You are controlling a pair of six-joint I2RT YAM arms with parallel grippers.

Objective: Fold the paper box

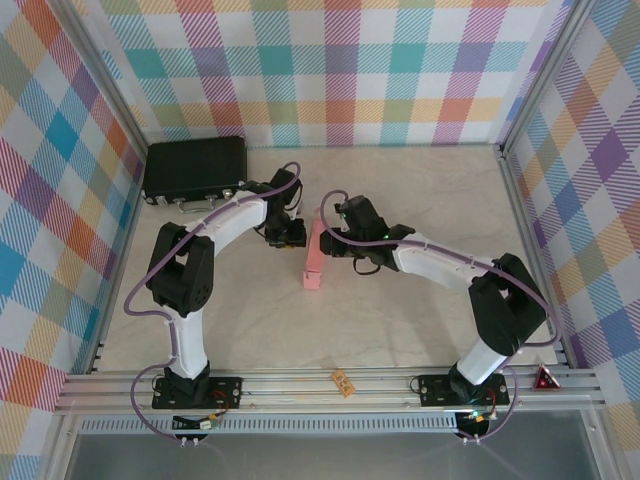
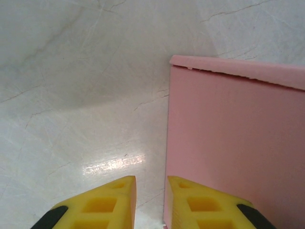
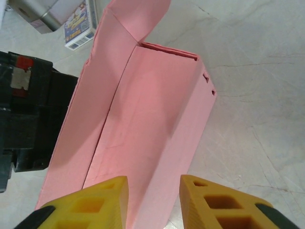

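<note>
The paper box (image 1: 313, 262) sits near the middle of the surface (image 1: 400, 330), well clear of every edge, with its long side running from the far edge toward the near one. From the right wrist it (image 3: 143, 124) looks like an open pink trough. One long wall stands up, the other side leans outward, and a flap rises at its far end.

The left pincer (image 1: 294, 237) is just beside the box on its left. Its yellow fingers (image 2: 105, 205) stand narrowly apart with bare surface in the gap, and the box's wall (image 2: 238, 143) is right at one finger's inner edge.

The right pincer (image 1: 335, 243) is on the box's other side. Its fingers (image 3: 219, 205) are moderately apart over the upright wall, and I cannot tell whether they press it.

A black case (image 1: 195, 168) lies in the far left corner.
</note>
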